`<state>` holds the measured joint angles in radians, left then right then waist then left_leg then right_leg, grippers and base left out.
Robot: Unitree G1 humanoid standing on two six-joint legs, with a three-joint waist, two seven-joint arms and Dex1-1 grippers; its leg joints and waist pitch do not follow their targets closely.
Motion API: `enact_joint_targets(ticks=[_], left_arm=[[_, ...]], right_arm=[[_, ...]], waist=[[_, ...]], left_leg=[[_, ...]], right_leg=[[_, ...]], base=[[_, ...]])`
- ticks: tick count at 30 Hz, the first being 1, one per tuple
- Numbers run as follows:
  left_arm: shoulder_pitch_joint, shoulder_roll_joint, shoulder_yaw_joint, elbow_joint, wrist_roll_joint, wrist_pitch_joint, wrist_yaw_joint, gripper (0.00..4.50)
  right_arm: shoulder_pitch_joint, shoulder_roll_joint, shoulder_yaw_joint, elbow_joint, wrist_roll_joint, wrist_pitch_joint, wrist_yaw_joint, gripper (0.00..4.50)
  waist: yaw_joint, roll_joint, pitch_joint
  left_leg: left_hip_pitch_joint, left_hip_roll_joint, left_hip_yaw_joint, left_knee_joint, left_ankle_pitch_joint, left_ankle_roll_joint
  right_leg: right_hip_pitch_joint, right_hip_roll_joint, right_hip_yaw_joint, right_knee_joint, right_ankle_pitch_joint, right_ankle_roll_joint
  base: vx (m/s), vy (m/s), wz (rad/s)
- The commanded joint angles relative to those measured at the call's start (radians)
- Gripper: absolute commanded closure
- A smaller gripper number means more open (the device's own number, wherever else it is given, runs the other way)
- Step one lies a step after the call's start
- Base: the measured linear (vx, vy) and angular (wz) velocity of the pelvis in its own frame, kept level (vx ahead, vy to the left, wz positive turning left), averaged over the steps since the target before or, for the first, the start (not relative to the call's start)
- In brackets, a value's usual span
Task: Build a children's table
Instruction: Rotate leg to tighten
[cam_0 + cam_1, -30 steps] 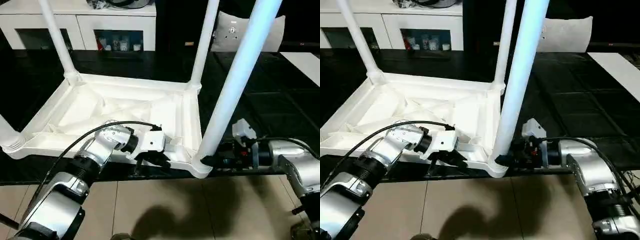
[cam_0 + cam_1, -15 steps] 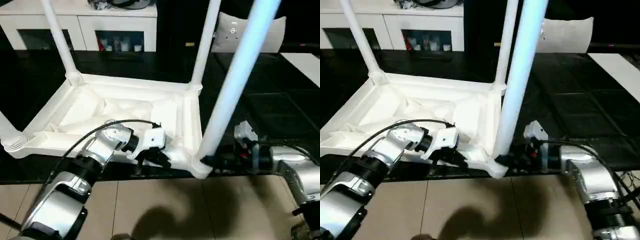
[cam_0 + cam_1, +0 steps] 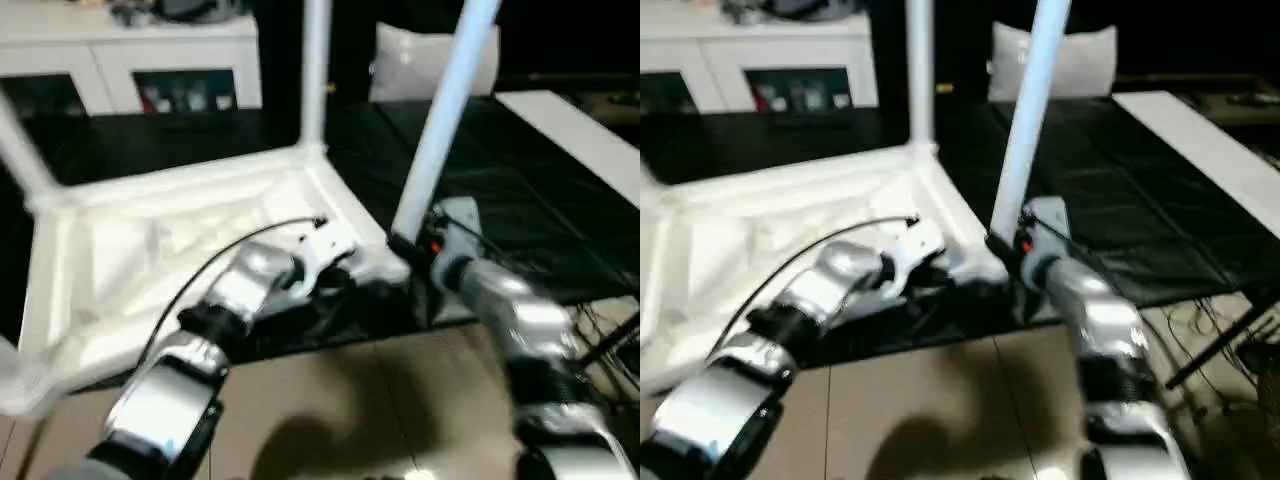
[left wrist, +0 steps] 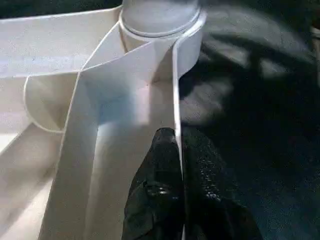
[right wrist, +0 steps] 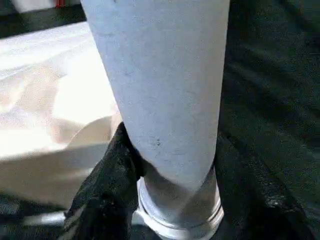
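Note:
The children's table lies upside down: the white ribbed tabletop [image 3: 150, 230] with legs standing up from its corner sockets. My left gripper [image 4: 176, 137] is shut on the tabletop's thin near rim [image 4: 176, 90], just short of the corner socket [image 4: 160, 20]. In the head views the left gripper [image 3: 350, 290] sits at that near right corner. The near right leg [image 3: 440, 130] rises from this socket, and my right gripper [image 5: 172, 165] is shut on the leg [image 5: 160, 85] just above its base, one black finger on each side. Another leg [image 3: 315, 70] stands at the far corner.
The tabletop rests on a black surface [image 3: 560, 230] whose near edge runs under my forearms, with tan floor tiles [image 3: 330, 400] below. A white cabinet [image 3: 130, 60] with glass doors stands behind, a white cushion [image 3: 420, 60] beside it. Cables [image 3: 1230, 330] hang at the right.
The whole picture has swung and tilted, so the camera has moved. Both grippers keep the same hold, the left on the rim and the right on the leg.

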<state>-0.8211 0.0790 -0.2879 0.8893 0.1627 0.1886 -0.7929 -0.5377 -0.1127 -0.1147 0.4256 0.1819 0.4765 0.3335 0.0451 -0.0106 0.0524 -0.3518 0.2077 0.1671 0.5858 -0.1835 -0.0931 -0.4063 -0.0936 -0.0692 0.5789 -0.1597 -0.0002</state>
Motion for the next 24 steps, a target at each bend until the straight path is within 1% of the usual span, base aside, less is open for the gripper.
enact_joint_targets(ticks=[1, 2, 3, 4, 5, 6, 7, 8, 9, 10, 11, 12, 13, 14, 15, 16, 17, 18, 19, 20, 21, 22, 23, 24], left_arm=[[-0.031, -0.057, -0.019, -0.018, -0.005, -0.048, -0.008, 4.50], [-0.029, -0.054, -0.023, -0.019, -0.001, -0.062, -0.013, 4.50], [-0.026, -0.049, -0.029, -0.021, 0.003, -0.081, -0.022, 4.50], [-0.023, -0.041, -0.036, -0.019, 0.009, -0.099, -0.032, 4.50], [-0.023, -0.035, -0.041, -0.013, 0.014, -0.111, -0.039, 4.50], [-0.022, -0.027, -0.049, -0.008, 0.019, -0.129, -0.048, 4.50], [-0.021, -0.021, -0.055, -0.003, 0.024, -0.145, -0.057, 4.50], [-0.019, -0.009, -0.066, 0.000, 0.032, -0.170, -0.069, 4.50], [-0.016, 0.004, -0.077, 0.004, 0.040, -0.201, -0.085, 4.50], [-0.015, 0.010, -0.080, 0.005, 0.042, -0.211, -0.092, 4.50], [-0.017, 0.021, -0.090, 0.013, 0.054, -0.245, -0.093, 4.50], [-0.017, 0.021, -0.090, 0.013, 0.054, -0.245, -0.093, 4.50], [-0.024, 0.047, -0.111, 0.036, 0.085, -0.329, -0.095, 4.50], [-0.034, 0.062, -0.125, 0.055, 0.110, -0.368, -0.079, 4.50], [-0.048, 0.076, -0.142, 0.079, 0.142, -0.408, -0.047, 4.50], [-0.056, 0.085, -0.153, 0.092, 0.160, -0.433, -0.033, 4.50], [-0.063, 0.092, -0.162, 0.102, 0.174, -0.454, -0.023, 4.50], [-0.063, 0.092, -0.162, 0.102, 0.174, -0.454, -0.023, 4.50], [-0.075, 0.107, -0.179, 0.120, 0.196, -0.497, -0.010, 4.50], [-0.089, 0.127, -0.203, 0.141, 0.227, -0.541, 0.009, 4.50], [-0.100, 0.140, -0.219, 0.156, 0.251, -0.562, 0.034, 4.50], [-0.100, 0.140, -0.219, 0.156, 0.251, -0.562, 0.034, 4.21], [-0.108, 0.149, -0.230, 0.169, 0.269, -0.574, 0.058, 3.91], [-0.118, 0.156, -0.239, 0.183, 0.285, -0.594, 0.080, 3.91]], right_arm=[[-0.020, 0.065, 0.022, 0.038, 0.025, -0.003, -0.021, 1.93], [-0.017, 0.065, 0.022, 0.031, 0.022, -0.003, -0.022, 1.86], [-0.012, 0.064, 0.021, 0.019, 0.020, -0.006, -0.021, 1.75], [0.002, 0.060, 0.020, -0.007, 0.021, -0.008, -0.003, 1.75], [0.013, 0.053, 0.024, -0.026, 0.018, -0.014, 0.013, 1.63], [0.026, 0.039, 0.038, -0.044, 0.007, -0.026, 0.028, 1.50], [0.038, 0.025, 0.053, -0.059, -0.005, -0.038, 0.041, 1.50], [0.056, -0.001, 0.077, -0.077, -0.025, -0.054, 0.055, 1.32], [0.080, -0.018, 0.072, -0.108, -0.003, -0.039, 0.084, 1.32], [0.090, -0.020, 0.060, -0.124, 0.020, -0.024, 0.099, 1.14], [0.111, -0.039, 0.062, -0.153, 0.023, -0.017, 0.116, 1.06], [0.111, -0.039, 0.062, -0.153, 0.023, -0.017, 0.116, 0.97], [0.162, -0.088, 0.078, -0.218, 0.009, -0.016, 0.147, 0.87], [0.196, -0.115, 0.083, -0.256, 0.005, -0.015, 0.164, 0.78], [0.231, -0.136, 0.083, -0.295, 0.009, -0.013, 0.183, 0.69], [0.250, -0.147, 0.083, -0.317, 0.011, -0.013, 0.193, 0.69], [0.266, -0.155, 0.083, -0.335, 0.012, -0.013, 0.201, 0.52], [0.266, -0.155, 0.083, -0.335, 0.012, -0.013, 0.201, 0.52], [0.292, -0.165, 0.078, -0.364, 0.015, -0.009, 0.202, 0.52], [0.322, -0.173, 0.073, -0.397, 0.016, -0.002, 0.197, 0.31], [0.341, -0.176, 0.069, -0.417, 0.014, 0.007, 0.187, 0.23], [0.341, -0.176, 0.069, -0.417, 0.014, 0.007, 0.187, 0.19], [0.355, -0.177, 0.066, -0.432, 0.012, 0.016, 0.181, 0.12], [0.368, -0.180, 0.067, -0.447, 0.014, 0.017, 0.179, 0.12]], waist=[[0.010, -0.011, -0.067], [0.010, -0.011, -0.067], [0.012, -0.010, -0.068], [0.017, -0.010, -0.072], [0.022, -0.010, -0.077], [0.029, -0.013, -0.077], [0.031, -0.012, -0.079], [0.038, -0.012, -0.082], [0.039, -0.013, -0.083], [0.046, -0.014, -0.081], [0.051, -0.014, -0.078], [0.052, -0.013, -0.077], [0.055, -0.001, -0.075], [0.061, -0.005, -0.073], [0.067, 0.003, -0.071], [0.067, 0.003, -0.071], [0.070, -0.004, -0.069], [0.069, -0.005, -0.069], [0.068, -0.005, -0.068], [0.070, 0.001, -0.067], [0.067, 0.000, -0.067], [0.068, -0.002, -0.068], [0.067, 0.002, -0.069], [0.067, 0.000, -0.070]], left_leg=[[-0.005, 0.006, 0.001, -0.079, -0.243, 0.022], [-0.005, 0.006, 0.003, -0.079, -0.236, 0.031], [-0.004, 0.006, 0.004, -0.077, -0.229, 0.034], [0.001, 0.007, 0.008, -0.074, -0.204, 0.043], [0.000, 0.006, 0.011, -0.070, -0.154, 0.057], [-0.005, 0.005, 0.012, -0.067, -0.116, 0.073], [-0.006, 0.005, 0.011, -0.066, -0.096, 0.080], [-0.006, 0.006, 0.011, -0.063, -0.055, 0.093], [-0.006, 0.004, 0.013, -0.060, -0.040, 0.102], [-0.008, 0.003, 0.014, -0.059, -0.034, 0.117], [-0.007, 0.004, 0.014, -0.061, -0.054, 0.123], [-0.005, 0.006, 0.014, -0.063, -0.069, 0.120], [-0.001, 0.008, 0.013, -0.064, -0.094, 0.109], [0.002, 0.009, 0.014, -0.067, -0.125, 0.094], [0.004, 0.012, 0.011, -0.071, -0.155, 0.077], [0.004, 0.012, 0.011, -0.071, -0.155, 0.077], [0.002, 0.011, 0.010, -0.075, -0.190, 0.058], [0.000, 0.011, 0.008, -0.076, -0.194, 0.051], [-0.001, 0.010, 0.007, -0.079, -0.209, 0.038], [0.000, 0.010, 0.005, -0.079, -0.217, 0.029], [0.000, 0.010, 0.005, -0.080, -0.225, 0.022], [-0.002, 0.009, 0.004, -0.080, -0.221, 0.020], [-0.001, 0.011, 0.003, -0.080, -0.215, 0.017], [-0.001, 0.011, 0.003, -0.079, -0.212, 0.016]], right_leg=[[0.046, -0.043, 0.028, -0.073, -0.352, -0.158], [0.048, -0.042, 0.028, -0.070, -0.325, -0.170], [0.048, -0.042, 0.029, -0.069, -0.315, -0.174], [0.048, -0.042, 0.032, -0.066, -0.263, -0.189], [0.053, -0.041, 0.035, -0.054, -0.176, -0.210], [0.058, -0.040, 0.035, -0.047, -0.118, -0.218], [0.059, -0.042, 0.036, -0.042, -0.092, -0.225], [0.062, -0.040, 0.035, -0.035, -0.039, -0.235], [0.061, -0.039, 0.036, -0.031, -0.008, -0.242], [0.062, -0.038, 0.037, -0.029, 0.018, -0.249], [0.062, -0.040, 0.037, -0.033, -0.007, -0.248], [0.061, -0.040, 0.037, -0.036, -0.030, -0.244], [0.057, -0.040, 0.037, -0.043, -0.067, -0.238], [0.057, -0.037, 0.038, -0.047, -0.102, -0.219], [0.057, -0.039, 0.038, -0.050, -0.140, -0.203], [0.057, -0.039, 0.038, -0.050, -0.140, -0.203], [0.057, -0.040, 0.038, -0.057, -0.198, -0.171], [0.059, -0.041, 0.037, -0.058, -0.218, -0.163], [0.057, -0.043, 0.036, -0.063, -0.269, -0.147], [0.055, -0.042, 0.037, -0.067, -0.294, -0.128], [0.053, -0.041, 0.038, -0.066, -0.293, -0.126], [0.055, -0.040, 0.037, -0.065, -0.287, -0.121], [0.053, -0.040, 0.038, -0.063, -0.268, -0.127], [0.055, -0.040, 0.038, -0.062, -0.256, -0.127]], base=[[0.000, 0.000, 0.00], [0.000, 0.000, 0.00], [0.000, 0.000, 0.00], [0.060, -0.010, 0.05], [0.064, -0.018, 0.06], [0.064, -0.018, 0.06], [0.055, -0.021, 0.02], [0.000, 0.000, 0.00], [0.000, 0.000, 0.00], [0.000, 0.000, 0.00], [0.000, 0.000, 0.00], [0.000, 0.000, 0.00], [0.000, 0.000, 0.00], [0.000, 0.000, 0.00], [0.000, 0.000, 0.00], [0.000, 0.000, 0.00], [0.000, 0.000, 0.00], [0.000, 0.000, 0.00], [0.000, 0.000, 0.00], [0.000, 0.000, 0.00], [0.000, 0.000, 0.00], [0.000, 0.000, 0.00], [0.000, 0.000, 0.00], [0.000, 0.000, 0.00]])
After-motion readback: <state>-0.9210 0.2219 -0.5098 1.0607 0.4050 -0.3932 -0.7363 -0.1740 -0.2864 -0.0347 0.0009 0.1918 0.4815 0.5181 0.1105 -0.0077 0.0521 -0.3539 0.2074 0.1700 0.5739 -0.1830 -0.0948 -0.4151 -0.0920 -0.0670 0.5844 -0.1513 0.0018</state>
